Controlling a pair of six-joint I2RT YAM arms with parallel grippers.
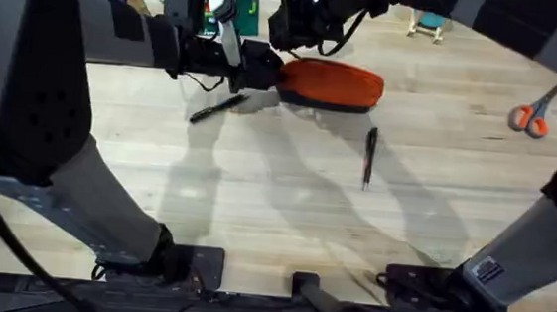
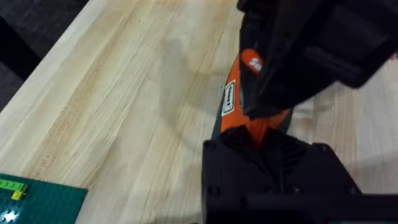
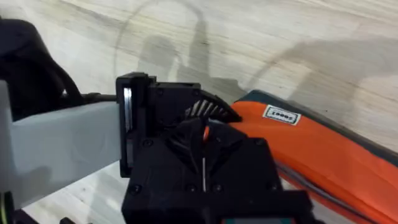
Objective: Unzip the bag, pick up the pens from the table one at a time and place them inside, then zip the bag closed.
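Counter (image 1: 283,226): light wood, plank grain visible, planks running left to right.

Lying on it:
- Bag (image 1: 332,84): orange with a dark bottom strip, oblong, far centre, long side running left to right. A small white label (image 3: 280,115) sits near its dark edge.
- Pen (image 1: 369,156): black, slim, just near of the bag's right end, pointing near to far, apart from the bag.
- Second pen (image 1: 216,109): black, left of the bag, lying at a slant.
- Scissors (image 1: 536,112): orange handles, far right, well apart from the bag.
- Green plate (image 2: 38,200): studded, at the far edge, left of centre.
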